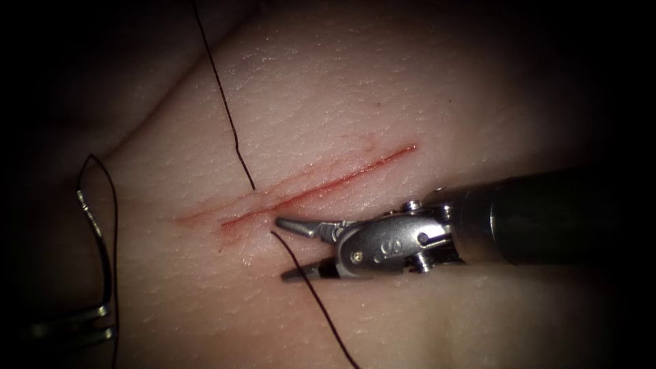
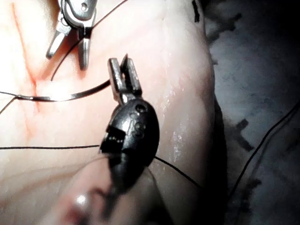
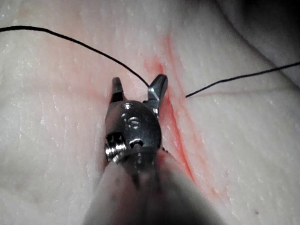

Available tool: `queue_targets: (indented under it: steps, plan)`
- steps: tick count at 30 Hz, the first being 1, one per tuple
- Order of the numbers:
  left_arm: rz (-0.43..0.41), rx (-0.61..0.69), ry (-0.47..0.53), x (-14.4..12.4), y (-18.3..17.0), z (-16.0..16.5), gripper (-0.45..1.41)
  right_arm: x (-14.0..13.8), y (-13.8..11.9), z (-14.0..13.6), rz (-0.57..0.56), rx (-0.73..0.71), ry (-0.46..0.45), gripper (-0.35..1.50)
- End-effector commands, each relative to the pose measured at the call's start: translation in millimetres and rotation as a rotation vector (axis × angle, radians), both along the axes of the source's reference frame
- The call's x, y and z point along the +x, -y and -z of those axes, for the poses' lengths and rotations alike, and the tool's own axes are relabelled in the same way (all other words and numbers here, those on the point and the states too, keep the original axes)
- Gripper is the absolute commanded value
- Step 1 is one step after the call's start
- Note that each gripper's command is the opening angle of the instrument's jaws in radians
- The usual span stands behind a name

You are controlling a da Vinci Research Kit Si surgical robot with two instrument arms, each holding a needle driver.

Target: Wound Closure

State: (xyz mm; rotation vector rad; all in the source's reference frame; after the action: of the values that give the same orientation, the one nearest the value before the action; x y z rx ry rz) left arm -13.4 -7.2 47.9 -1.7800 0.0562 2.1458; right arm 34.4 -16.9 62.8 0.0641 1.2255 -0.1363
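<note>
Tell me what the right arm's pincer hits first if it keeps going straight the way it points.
Likely the thread, which crosses between the open jaws of the right pincer. Beyond that lies the left end of the cut in the tissue. Depth is unclear, so the thread may lie lower.

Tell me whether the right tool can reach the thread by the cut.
Likely yes: the right tool, jaws open, empty, sits at the thread with nothing between. The left tool holds the needle, out of the tissue, left of the cut.
</note>
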Motion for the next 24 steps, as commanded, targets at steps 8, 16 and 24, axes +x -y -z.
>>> queue_targets:
  steps: [8,16,24]
  plan:
    - [-0.003,0.003,0.002,-0.3,0.9,-0.4,-0.45,1.4,0.2,-3.6,0.006,0.027,-0.011,0.64]
    - [-0.003,0.003,0.002,-0.3,0.9,-0.4,-0.45,0.8,1.0,-2.8,0.061,0.036,-0.058,-0.35]
    - [-0.003,0.003,0.002,-0.3,0.9,-0.4,-0.45,-1.2,1.7,0.6,0.060,0.048,-0.060,-0.35]
